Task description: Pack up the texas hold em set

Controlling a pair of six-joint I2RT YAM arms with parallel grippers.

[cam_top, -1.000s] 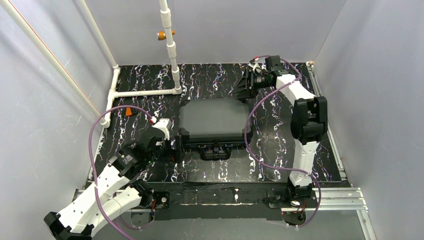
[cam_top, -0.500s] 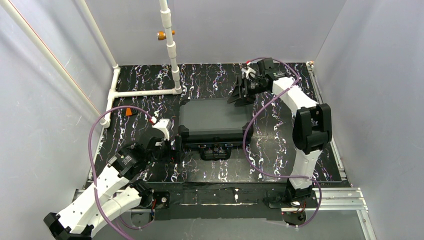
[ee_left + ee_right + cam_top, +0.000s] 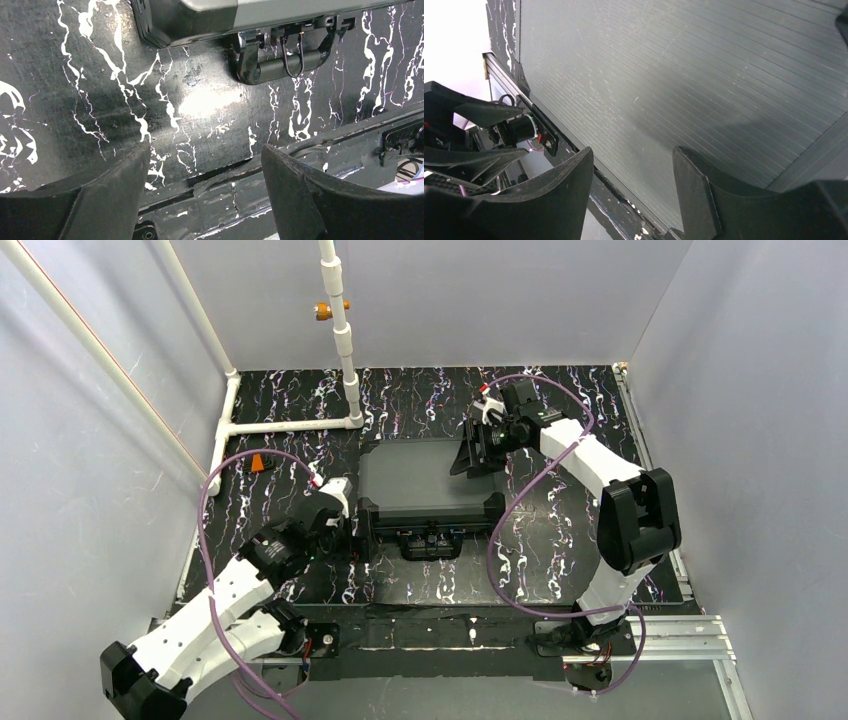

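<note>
Nearest the bases, the left gripper [image 3: 202, 157] hangs low over the table [image 3: 200, 105], just off the front left corner of the case [image 3: 425, 480]. Its claw is spread wide with nothing between the fingers, and from that spot it seems placed to steady the case or reach the front fastenings. The handle [image 3: 280, 55] lies flat on the table against the front wall, with what look like latches beside it; whether they are fastened is too small to tell. The case sits mid-table with its lid [image 3: 684, 75] down, so no chips or cards show. The lid is dull grey, finely ribbed and lightly scuffed. Over its far right part hovers the right gripper [image 3: 631, 160], claw likewise apart and empty, probably to press the lid shut, though contact cannot be made out. Beyond, to the left, lie a small orange block [image 3: 258, 462] and a white pipe frame [image 3: 290, 425].
</note>
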